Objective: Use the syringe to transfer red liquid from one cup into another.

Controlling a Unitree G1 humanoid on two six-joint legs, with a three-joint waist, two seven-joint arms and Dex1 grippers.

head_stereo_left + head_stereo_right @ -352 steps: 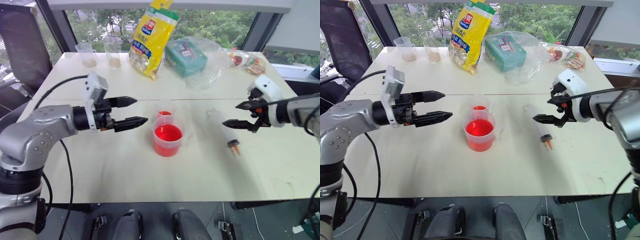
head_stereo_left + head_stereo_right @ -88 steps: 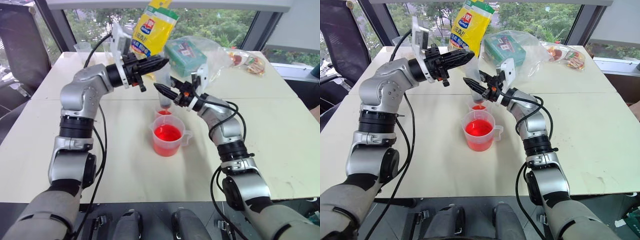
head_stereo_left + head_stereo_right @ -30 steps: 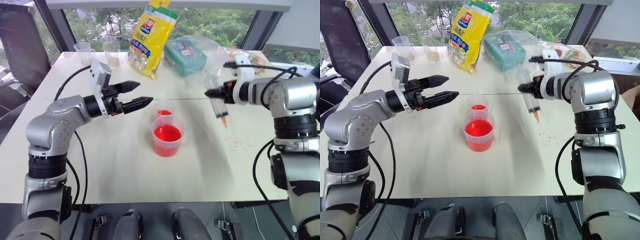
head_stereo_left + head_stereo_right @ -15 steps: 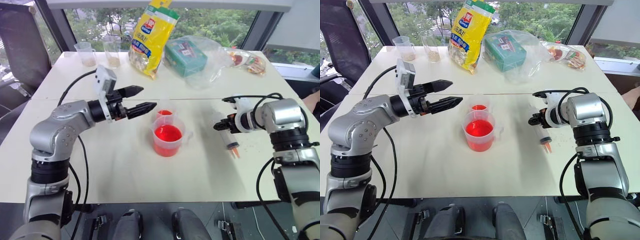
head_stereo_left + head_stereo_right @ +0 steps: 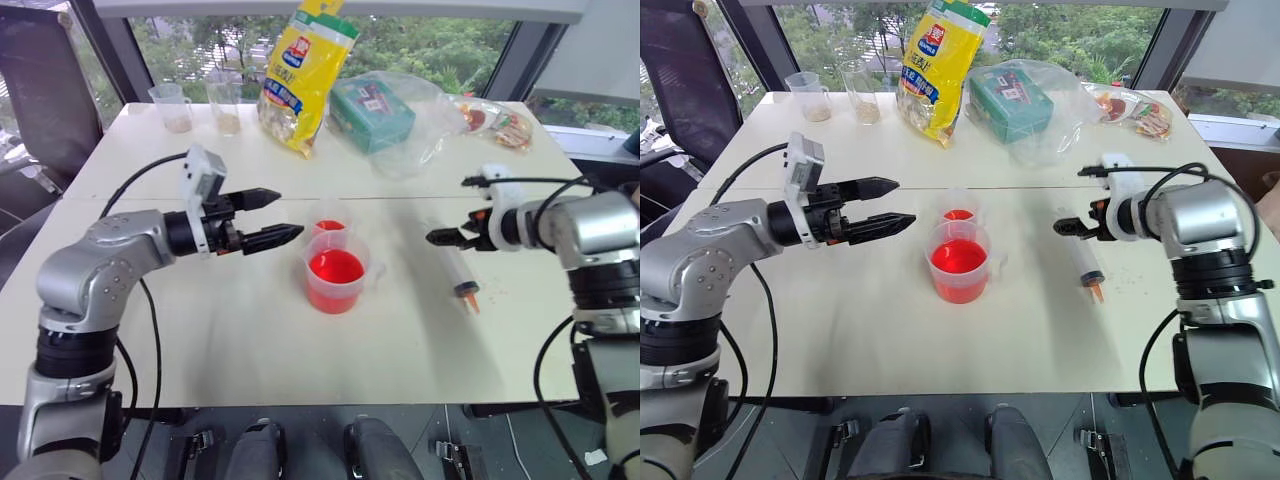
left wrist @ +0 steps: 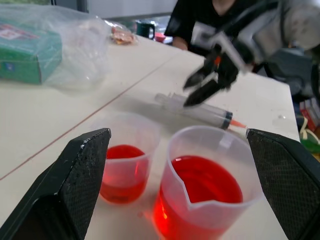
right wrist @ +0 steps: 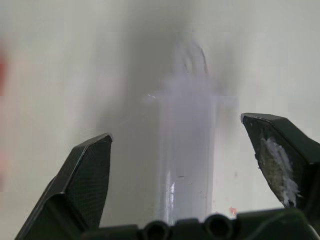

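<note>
Syringe put down flat on the table, job looked done.

Stood side by side in the middle of the table: big beaker full of red liquid, small cup just behind, red at the bottom. Lay apart on the right, out of the way: syringe, let go. Hung just above its far end: right gripper, wide open, holding nothing. Pointed at the cups from the left: left gripper, wide open too, empty.

1. Left gripper hovers over the table's left half, pointing level toward the middle, fingers spread wide.
2. Right gripper hangs over the syringe, angled downward, fingers parted, holding nothing.
</note>
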